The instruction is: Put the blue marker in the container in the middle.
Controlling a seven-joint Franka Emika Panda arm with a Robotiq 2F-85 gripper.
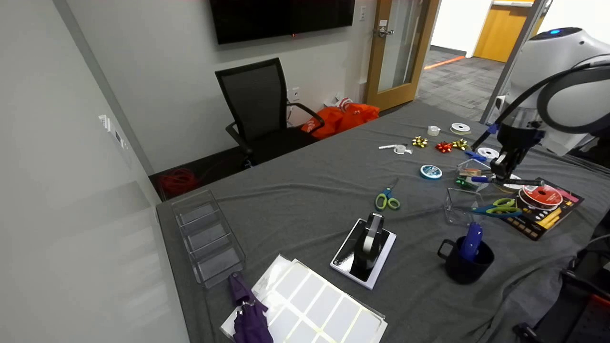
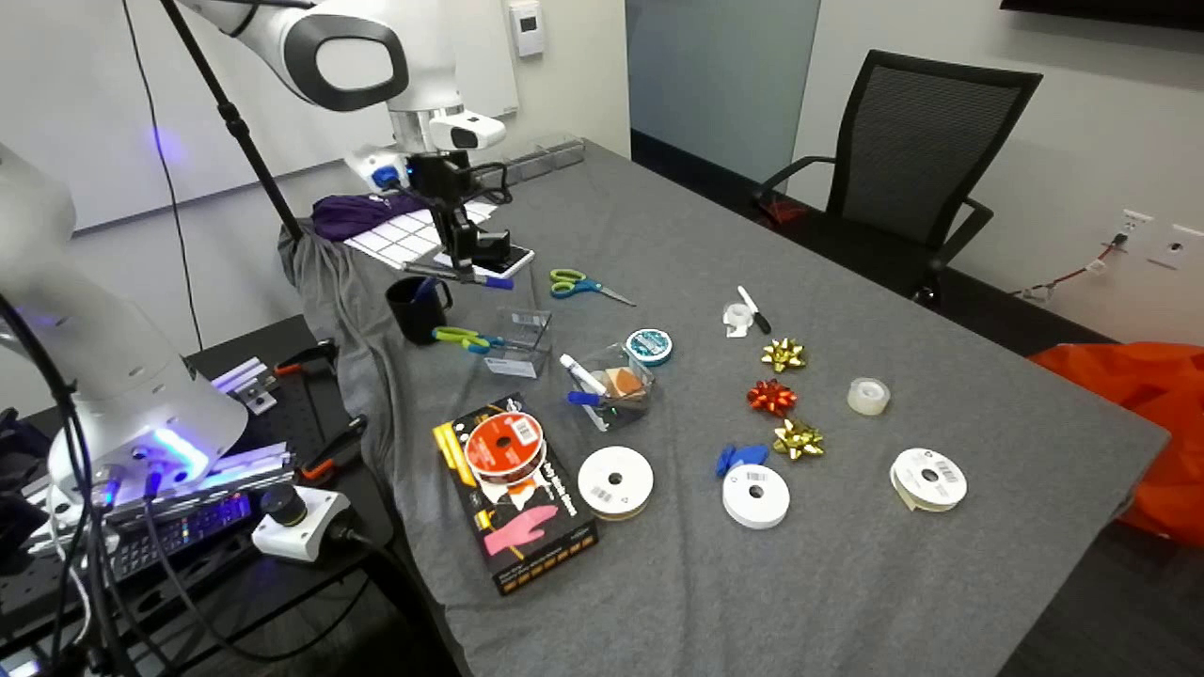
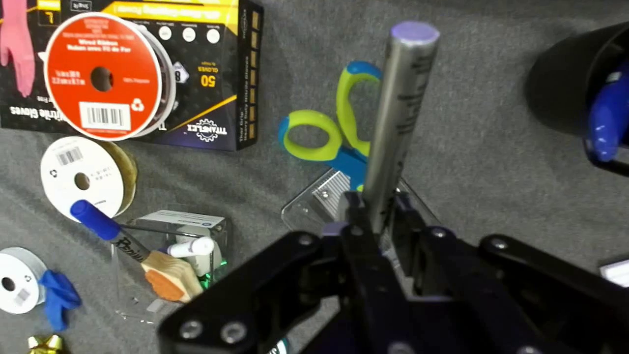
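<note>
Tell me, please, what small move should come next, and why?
Perhaps ease the gripper slowly down toward the middle clear container: the gripper holds the blue-capped marker, raised and not yet inside, and scissors handles stick out of that container, so a fast approach might catch them.

Place: an office meeting room that doubles as a robot lab
Screen (image 1: 286,19): flat, dark, mounted on a pale wall (image 1: 167,71)
Chair (image 1: 252,97): office type, black, mesh-backed, with armrests
White board (image 2: 85,113): large, wall-hung
Door (image 1: 376,62): wood-framed, with a long glass panel (image 1: 404,43)
Corridor (image 1: 457,83): carpeted in grey, past the door
Outlets (image 2: 1176,246): set in the wall near the chair
Wall control (image 2: 527,28): a small white box
Table (image 1: 295,200): broad, draped in grey, bearing gridded white sheets (image 1: 312,305) and scissors (image 1: 385,194)
Robot base (image 2: 132,414): the lab sign, with metal rails (image 2: 268,465) and a black bench (image 2: 320,395) beside it
</note>
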